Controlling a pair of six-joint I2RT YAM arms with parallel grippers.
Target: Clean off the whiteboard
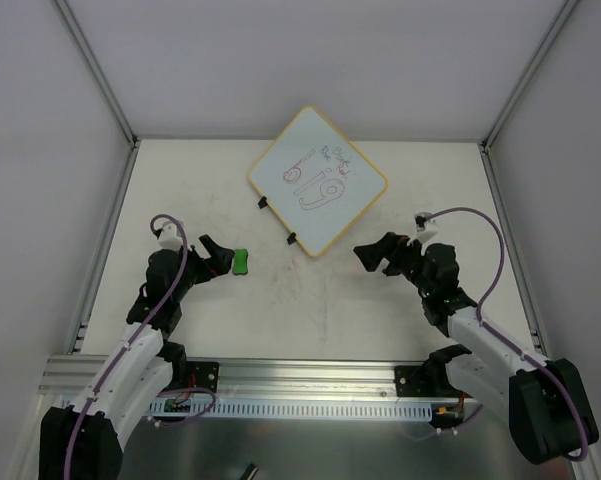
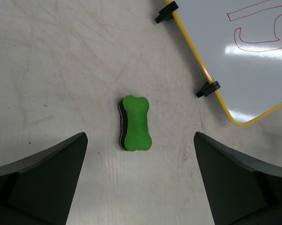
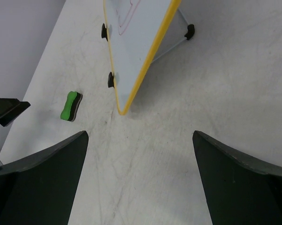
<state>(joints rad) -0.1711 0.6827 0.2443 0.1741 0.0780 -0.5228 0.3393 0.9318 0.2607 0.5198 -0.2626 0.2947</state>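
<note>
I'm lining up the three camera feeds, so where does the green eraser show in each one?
Top external: the green eraser lies left of centre, just beyond the left tool.
Left wrist: mid-frame.
Right wrist: at the left, about mid-height.
Shared landmark: the black clip nearest the near corner of the whiteboard.

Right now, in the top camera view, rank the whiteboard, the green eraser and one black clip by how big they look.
1. the whiteboard, by far the largest.
2. the green eraser, a small block.
3. the black clip on the board's edge, a little smaller still.
</note>
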